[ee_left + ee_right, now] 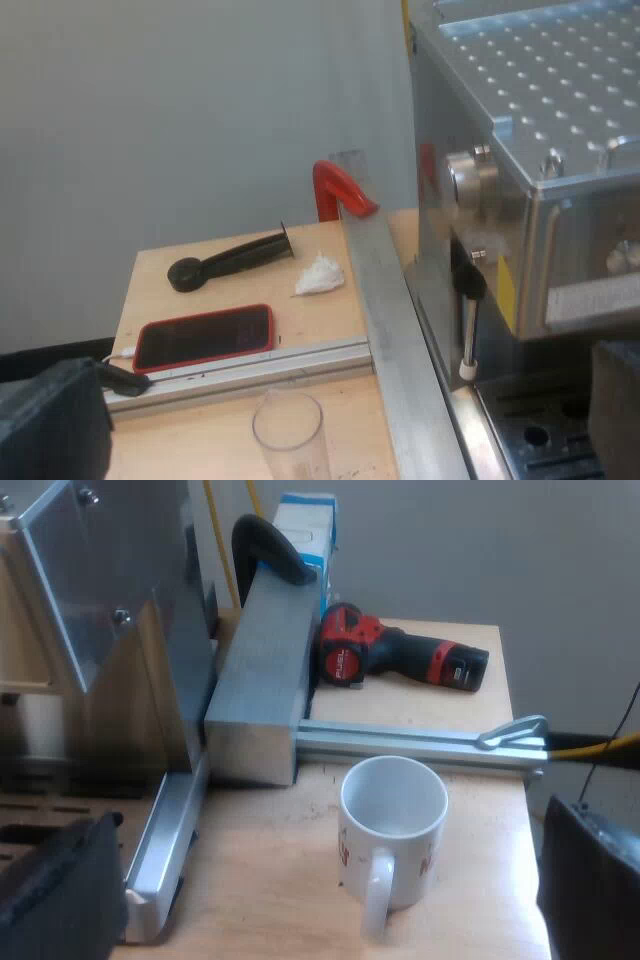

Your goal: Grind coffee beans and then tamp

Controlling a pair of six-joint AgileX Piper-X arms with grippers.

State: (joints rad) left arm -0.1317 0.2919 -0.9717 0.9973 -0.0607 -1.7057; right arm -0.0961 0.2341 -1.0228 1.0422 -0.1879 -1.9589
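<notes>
The espresso machine [540, 150] stands close by, with its dimpled metal top, a round metal knob [470, 180] on its side and a steam wand [467, 325] hanging down. A clear measuring glass [290, 430] stands upright on the wooden table beside the machine. My left gripper [335, 405] hangs open above the glass, holding nothing. In the right wrist view a white mug [392, 815] with red print stands upright and empty, handle toward me. My right gripper [325, 895] is open just short of the mug, apart from it.
Aluminium rails [385, 300] cross the table. Beyond one lie a red-cased phone [205, 338], a black handle-shaped tool [230, 260], a white tissue [320, 275] and a red clamp [340, 190]. Past the mug are a red-and-black drill [400, 655], a black clamp [270, 550] and a box [305, 520].
</notes>
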